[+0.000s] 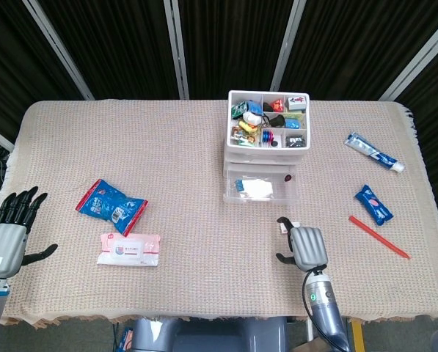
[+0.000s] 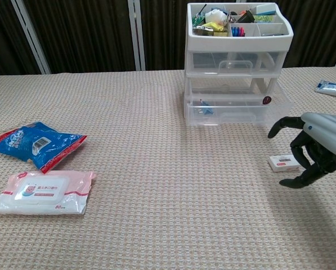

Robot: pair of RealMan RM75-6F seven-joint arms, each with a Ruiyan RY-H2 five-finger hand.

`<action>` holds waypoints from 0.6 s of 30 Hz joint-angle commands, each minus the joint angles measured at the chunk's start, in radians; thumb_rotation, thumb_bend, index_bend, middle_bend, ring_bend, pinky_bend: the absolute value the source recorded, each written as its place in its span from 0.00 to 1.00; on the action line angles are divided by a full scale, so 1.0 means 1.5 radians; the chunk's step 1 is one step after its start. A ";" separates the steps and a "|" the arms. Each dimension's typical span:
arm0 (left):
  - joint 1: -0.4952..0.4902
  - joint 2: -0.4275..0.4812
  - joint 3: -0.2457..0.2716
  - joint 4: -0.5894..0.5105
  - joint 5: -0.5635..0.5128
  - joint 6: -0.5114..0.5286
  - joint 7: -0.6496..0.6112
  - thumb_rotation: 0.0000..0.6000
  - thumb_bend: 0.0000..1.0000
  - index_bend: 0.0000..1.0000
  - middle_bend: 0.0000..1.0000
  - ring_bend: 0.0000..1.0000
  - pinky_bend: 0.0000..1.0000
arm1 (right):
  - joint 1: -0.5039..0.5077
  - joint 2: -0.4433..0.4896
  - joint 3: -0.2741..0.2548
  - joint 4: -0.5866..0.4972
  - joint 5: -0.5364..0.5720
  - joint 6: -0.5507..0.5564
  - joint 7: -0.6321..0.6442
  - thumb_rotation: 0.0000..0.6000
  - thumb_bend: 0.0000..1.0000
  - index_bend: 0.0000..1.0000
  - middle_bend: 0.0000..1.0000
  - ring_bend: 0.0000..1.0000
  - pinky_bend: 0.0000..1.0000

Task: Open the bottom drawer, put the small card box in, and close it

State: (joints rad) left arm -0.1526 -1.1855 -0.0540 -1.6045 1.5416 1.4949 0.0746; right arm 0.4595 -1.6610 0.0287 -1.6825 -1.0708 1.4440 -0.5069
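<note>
One hand over the card box.
Right hand hovers with fingers curled apart around the card box, holding nothing; bottom drawer stands pulled out.

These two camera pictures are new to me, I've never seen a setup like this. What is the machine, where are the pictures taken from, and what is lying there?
It is a robot with two arms, each ending in a robot hand with fingers, steered by a person. One picture looks down from its head, the other looks forward from its chest.

On the cloth-covered table stands a clear drawer unit with small items in its top tray; its bottom drawer is pulled out. The right robot hand reaches with its fingers curled around the small card box, which lies on the cloth; no grip is visible. The left robot hand waits open at the table's edge, holding nothing.

Also lying there: a blue snack bag, a pack of wet wipes, a toothpaste tube, a small blue packet and a red stick.
</note>
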 commanded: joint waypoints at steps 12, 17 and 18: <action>0.000 0.001 0.000 -0.002 -0.001 -0.002 -0.002 1.00 0.10 0.07 0.00 0.00 0.00 | 0.020 -0.049 0.071 0.107 0.062 -0.063 -0.038 1.00 0.12 0.33 0.79 0.79 0.65; -0.001 0.001 0.000 -0.003 -0.002 -0.004 -0.003 1.00 0.10 0.07 0.00 0.00 0.00 | 0.022 -0.055 0.093 0.129 0.095 -0.081 -0.044 1.00 0.13 0.35 0.79 0.79 0.65; -0.001 0.002 0.000 -0.003 -0.002 -0.004 -0.002 1.00 0.10 0.07 0.00 0.00 0.00 | 0.021 -0.056 0.093 0.132 0.099 -0.084 -0.046 1.00 0.13 0.36 0.79 0.79 0.65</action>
State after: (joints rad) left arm -0.1542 -1.1832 -0.0537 -1.6095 1.5380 1.4886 0.0709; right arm 0.4912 -1.7414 0.1621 -1.4934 -0.9325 1.3268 -0.5706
